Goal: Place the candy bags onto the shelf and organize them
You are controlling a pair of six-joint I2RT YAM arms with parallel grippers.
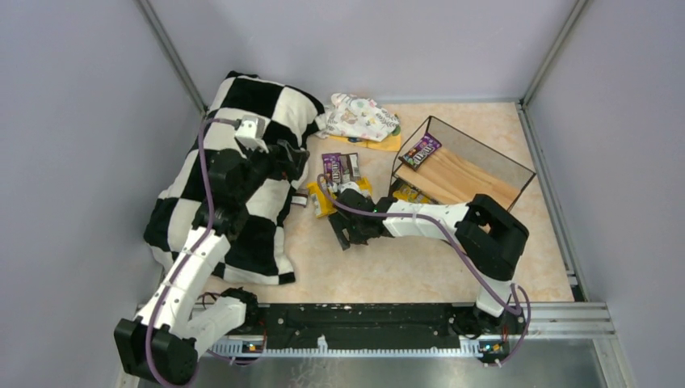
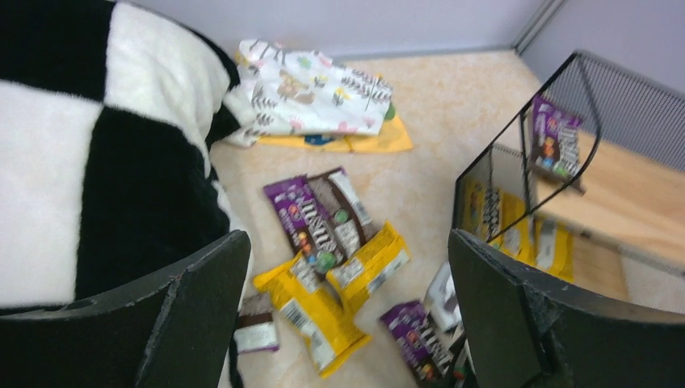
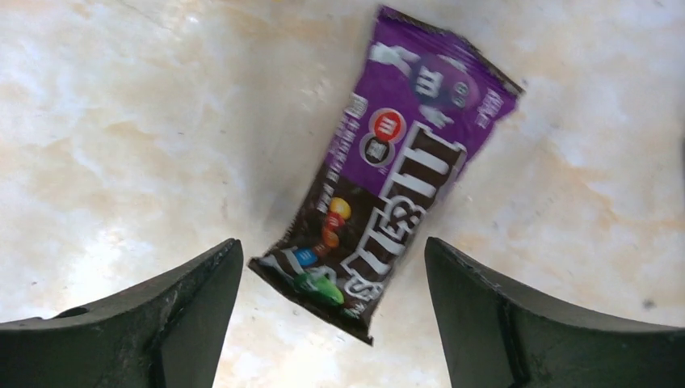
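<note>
Top view: we log the shelf (image 1: 464, 174) at right, a purple bag (image 1: 421, 150) on its upper board, and loose bags (image 1: 339, 174) on the table (image 1: 420, 259) beside it.
Left wrist: left gripper (image 2: 347, 315) spread wide, over the blanket (image 2: 97, 162) edge and loose bags.
Right wrist: right gripper (image 3: 333, 315) spread, a second purple bag (image 3: 396, 178) flat on the table between its fingers, untouched.

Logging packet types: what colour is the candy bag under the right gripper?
The candy bag is purple, brown toward one end; clearest in the right wrist view.

Lilac walls (image 1: 363, 40), perhaps marbled beige tabletop (image 1: 404, 263)
</note>
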